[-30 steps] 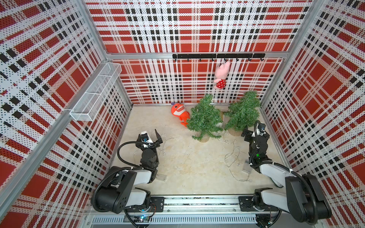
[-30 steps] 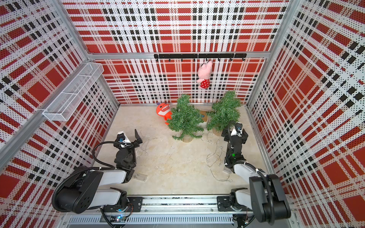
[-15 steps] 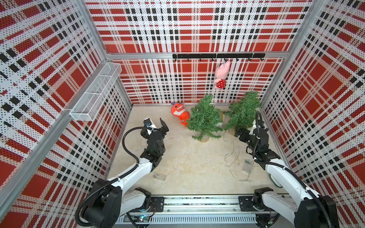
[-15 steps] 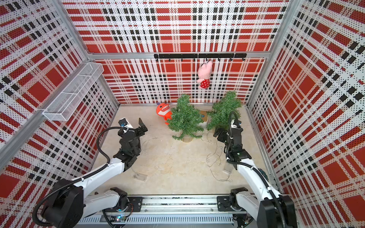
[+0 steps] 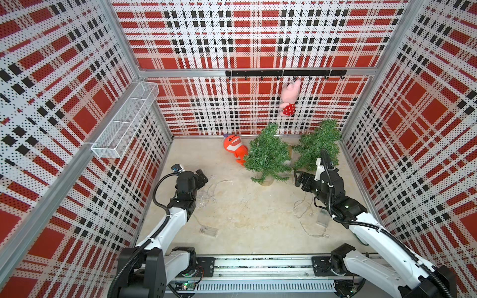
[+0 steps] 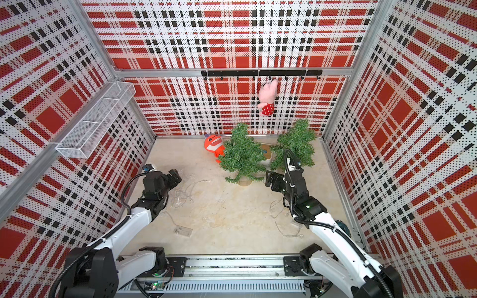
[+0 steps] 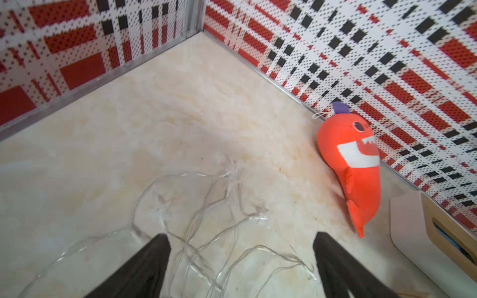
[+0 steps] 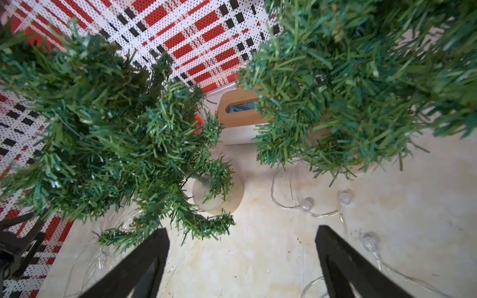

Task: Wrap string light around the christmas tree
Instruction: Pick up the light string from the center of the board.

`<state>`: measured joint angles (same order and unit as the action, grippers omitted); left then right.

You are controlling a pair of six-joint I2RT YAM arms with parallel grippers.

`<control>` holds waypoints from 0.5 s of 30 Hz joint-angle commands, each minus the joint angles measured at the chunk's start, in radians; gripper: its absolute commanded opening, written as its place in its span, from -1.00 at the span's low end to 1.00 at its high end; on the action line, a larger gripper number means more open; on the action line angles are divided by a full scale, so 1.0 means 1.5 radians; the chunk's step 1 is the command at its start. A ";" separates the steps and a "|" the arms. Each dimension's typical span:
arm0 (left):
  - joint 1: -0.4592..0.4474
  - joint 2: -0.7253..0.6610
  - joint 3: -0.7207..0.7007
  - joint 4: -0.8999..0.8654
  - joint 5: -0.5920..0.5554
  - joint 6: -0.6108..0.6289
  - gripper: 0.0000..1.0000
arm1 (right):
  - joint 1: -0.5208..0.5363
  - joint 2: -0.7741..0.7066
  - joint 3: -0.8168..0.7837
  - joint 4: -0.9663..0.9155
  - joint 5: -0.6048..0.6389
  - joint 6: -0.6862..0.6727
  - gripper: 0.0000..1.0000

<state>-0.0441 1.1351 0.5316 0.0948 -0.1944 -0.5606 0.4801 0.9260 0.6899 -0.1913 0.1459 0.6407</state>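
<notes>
Arms are now extending: left tool (image 5: 202,177), jaws apart, is nearing the string light (image 5: 207,193) at 9 o'clock. Right tool (image 5: 299,179), also apart, is approaching the christmas tree (image 5: 268,157). Nothing gripped yet.

- Left arm (image 5: 171,224): white links, black joints, looping black cable.
- Right arm (image 5: 374,232): alike, with a green light (image 5: 347,206).
- Fingers (image 7: 144,271): black, tapering wedges.
- Black bases (image 5: 183,254) on a silver rail (image 5: 258,265).

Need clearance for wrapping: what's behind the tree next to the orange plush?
A white box with a slotted wooden top stands behind the tree, showing between it and the second tree. Branches cover most of it.
</notes>
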 commanded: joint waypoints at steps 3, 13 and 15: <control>-0.022 0.078 0.037 -0.016 0.039 0.004 0.66 | 0.082 -0.014 -0.012 -0.015 -0.002 -0.002 0.85; -0.065 0.253 0.123 -0.049 -0.048 0.053 0.41 | 0.260 0.039 -0.030 0.049 0.070 0.016 0.79; -0.070 0.273 0.135 -0.061 -0.052 0.058 0.35 | 0.284 0.062 -0.027 0.070 0.071 0.017 0.78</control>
<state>-0.1455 1.5120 0.7040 0.0395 -0.2447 -0.5045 0.8700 0.9863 0.6487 -0.1497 0.2111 0.6514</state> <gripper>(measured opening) 0.679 0.892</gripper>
